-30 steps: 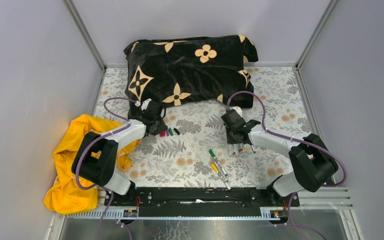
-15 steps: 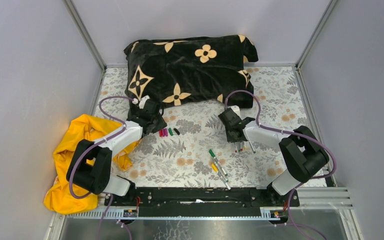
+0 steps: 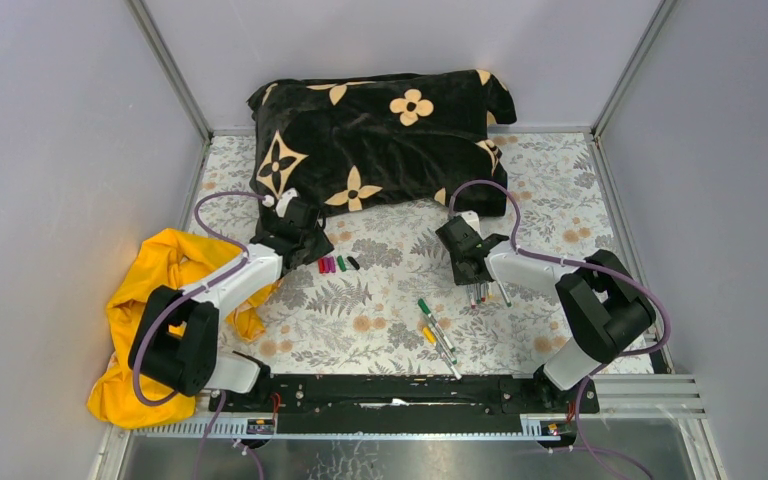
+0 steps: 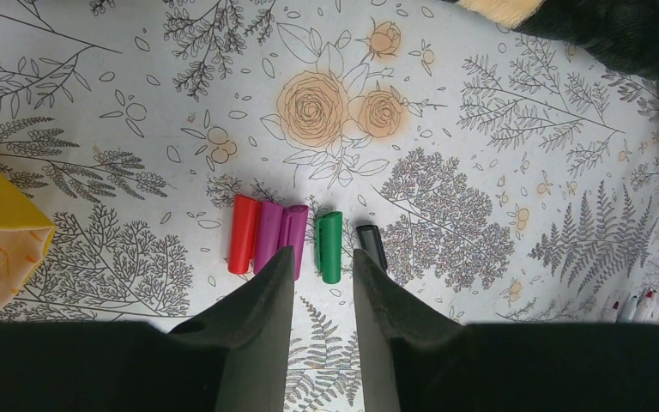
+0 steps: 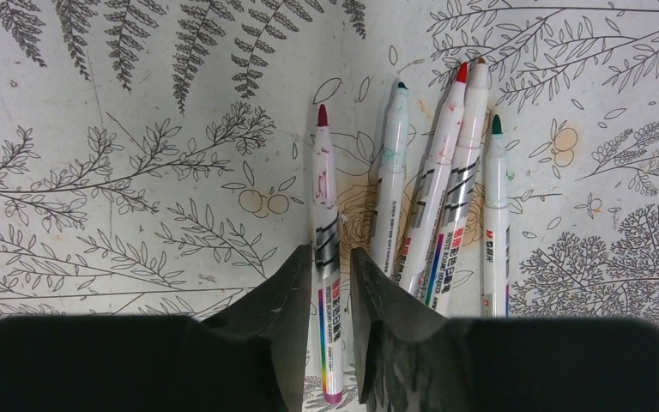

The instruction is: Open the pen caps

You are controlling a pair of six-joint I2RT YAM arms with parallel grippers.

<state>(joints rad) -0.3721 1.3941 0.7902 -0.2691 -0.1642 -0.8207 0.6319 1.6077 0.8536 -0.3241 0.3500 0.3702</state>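
Note:
In the left wrist view a row of loose pen caps lies on the floral table cover: a red cap (image 4: 243, 233), two magenta caps (image 4: 281, 236), a green cap (image 4: 329, 249) and a black one (image 4: 371, 245). My left gripper (image 4: 323, 252) is open just short of them, with nothing between its fingers. My right gripper (image 5: 329, 253) is open, its jaws loosely on either side of an uncapped red-tipped pen (image 5: 323, 197) lying on the table. Several other uncapped pens (image 5: 438, 189) lie beside it. Two pens near the front carry a green cap (image 3: 424, 306) and a yellow cap (image 3: 428, 335).
A black cushion with tan flowers (image 3: 380, 130) fills the back of the table. A yellow cloth (image 3: 150, 300) is bunched at the left edge beside the left arm. Grey walls close in three sides.
My right gripper has opened and let go of the red-tipped pen, which now lies on the table. The right arm lowered slightly. The left arm rose a little.

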